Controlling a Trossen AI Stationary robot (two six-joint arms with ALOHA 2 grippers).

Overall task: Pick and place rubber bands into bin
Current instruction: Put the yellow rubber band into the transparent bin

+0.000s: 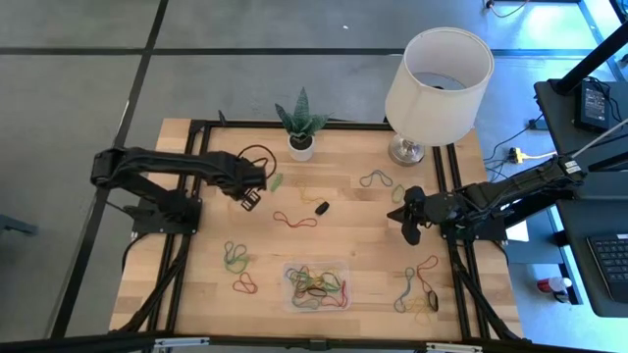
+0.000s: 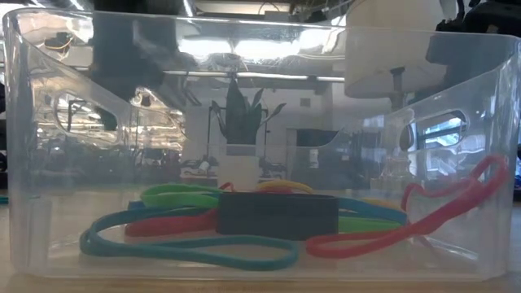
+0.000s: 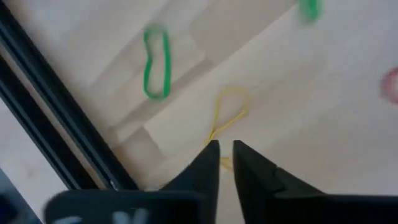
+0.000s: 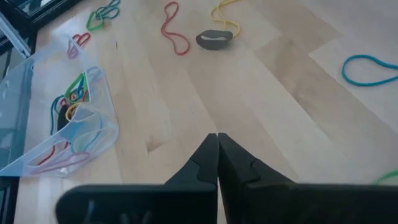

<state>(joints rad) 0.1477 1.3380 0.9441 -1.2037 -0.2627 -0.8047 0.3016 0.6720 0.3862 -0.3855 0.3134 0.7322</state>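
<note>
The left gripper (image 3: 225,148), fingers parted only narrowly and empty, hovers over a thin yellow rubber band (image 3: 229,112) just ahead of its tips — apparently lining up a pick. The shallow clear plastic bin (image 1: 290,270), already holding several bands, sits at the front, about midway between the left gripper and the right gripper (image 4: 217,138), which waits pinched closed.

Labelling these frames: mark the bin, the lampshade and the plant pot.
bin (image 1: 290,300), high view, bare left edge of the clear tray.
lampshade (image 1: 432,93), high view, white outer side wall.
plant pot (image 1: 301,151), high view, white front wall.
</note>
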